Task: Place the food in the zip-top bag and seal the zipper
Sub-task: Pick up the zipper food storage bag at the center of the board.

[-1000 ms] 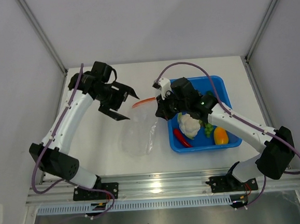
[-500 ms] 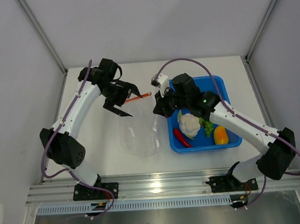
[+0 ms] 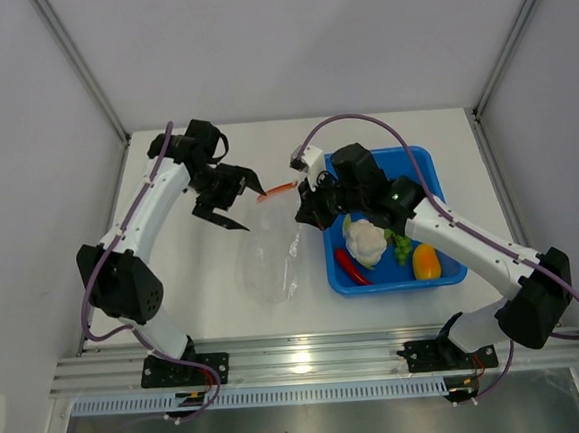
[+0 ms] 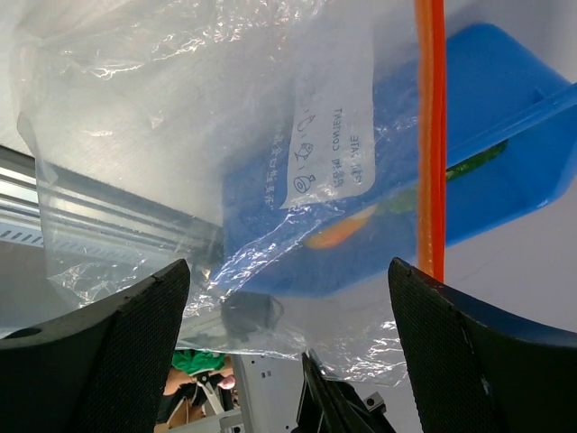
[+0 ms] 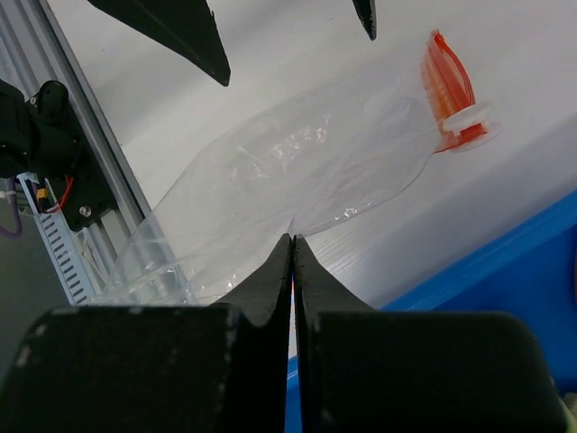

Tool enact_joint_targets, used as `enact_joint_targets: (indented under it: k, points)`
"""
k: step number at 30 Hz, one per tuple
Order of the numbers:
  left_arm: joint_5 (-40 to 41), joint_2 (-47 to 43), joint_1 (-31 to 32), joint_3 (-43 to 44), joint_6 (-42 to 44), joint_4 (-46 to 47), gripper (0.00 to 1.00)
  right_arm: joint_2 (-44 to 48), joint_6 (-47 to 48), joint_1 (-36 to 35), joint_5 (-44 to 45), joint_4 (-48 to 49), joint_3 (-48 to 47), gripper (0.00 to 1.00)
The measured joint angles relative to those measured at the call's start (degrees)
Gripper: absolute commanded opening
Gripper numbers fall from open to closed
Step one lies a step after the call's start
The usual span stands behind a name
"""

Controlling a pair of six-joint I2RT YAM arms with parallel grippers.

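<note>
My right jaws are pinched shut on the zip-top bag [image 3: 269,268], mid-bench just left of the tray [image 3: 400,285]. Its zipper [image 3: 280,189] end faces the far edge, just ahead of my wide-open, empty left jaws.

Bright, even light from overhead fills the top view. The white table [image 3: 201,309] around the bag [image 3: 271,263] looks nearly washed out, and shadows beside the bag are faint and soft-edged. Nearer the camera than the bag, the rail [image 3: 301,357] carries a hard white glare. From the left wrist the bag [image 4: 180,135] glints along its crinkles, and the left fingers [image 4: 99,352] below it are dark and soft. From the right wrist the right fingers [image 5: 261,361] below the bag [image 5: 297,162] are black and blurred.
</note>
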State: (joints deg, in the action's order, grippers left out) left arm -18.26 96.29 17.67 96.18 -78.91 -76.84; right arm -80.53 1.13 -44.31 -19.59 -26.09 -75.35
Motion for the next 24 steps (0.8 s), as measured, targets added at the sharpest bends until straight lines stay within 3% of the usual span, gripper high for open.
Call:
enact_joint_targets:
  k: [24]
  points:
    - [-0.55, 5.86, -1.09, 4.09, -0.17, 0.02, 0.93, 0.02, 1.07, -2.54, -1.31, -1.29, -0.92, 0.00]
